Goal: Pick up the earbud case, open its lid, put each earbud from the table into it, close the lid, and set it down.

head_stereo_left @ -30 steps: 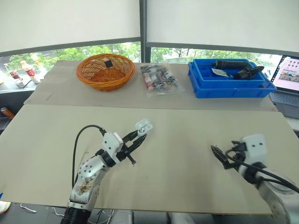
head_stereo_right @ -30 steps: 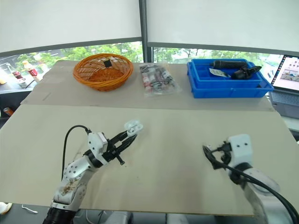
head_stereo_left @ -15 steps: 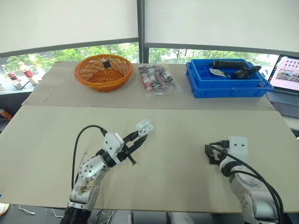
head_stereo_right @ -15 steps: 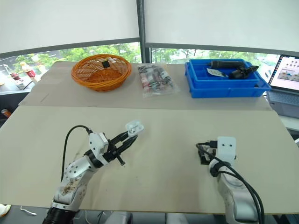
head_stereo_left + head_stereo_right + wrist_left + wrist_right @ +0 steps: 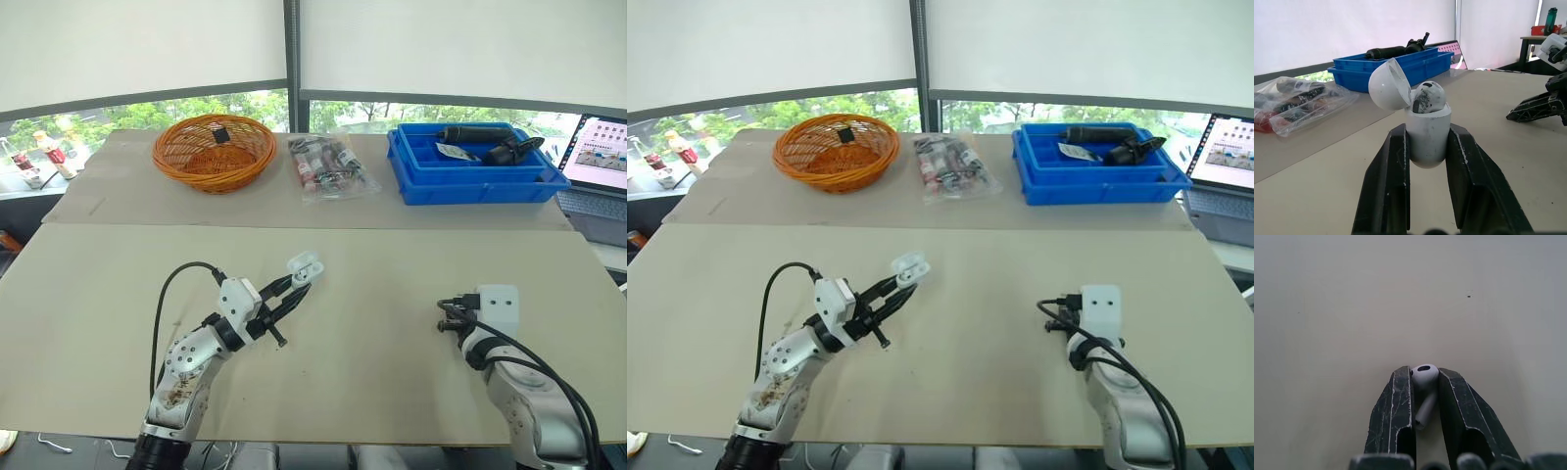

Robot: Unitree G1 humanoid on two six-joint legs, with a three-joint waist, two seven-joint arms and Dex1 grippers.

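The left pincer (image 5: 291, 291) is clenched on the earbud case (image 5: 1427, 137), holding it upright above the desk (image 5: 392, 255). The lid (image 5: 1388, 83) is hinged open and one earbud (image 5: 1427, 97) is seated inside. Well apart to the right, the right pincer (image 5: 449, 315) grasps the second earbud (image 5: 1423, 376), with its head at the fingertips.

Step in hand: carry and insert.
- Bring the second earbud over the free socket, stem down.
- Hold the case steady.
- Clear the lid on approach.
- Release only once the stem is seated.
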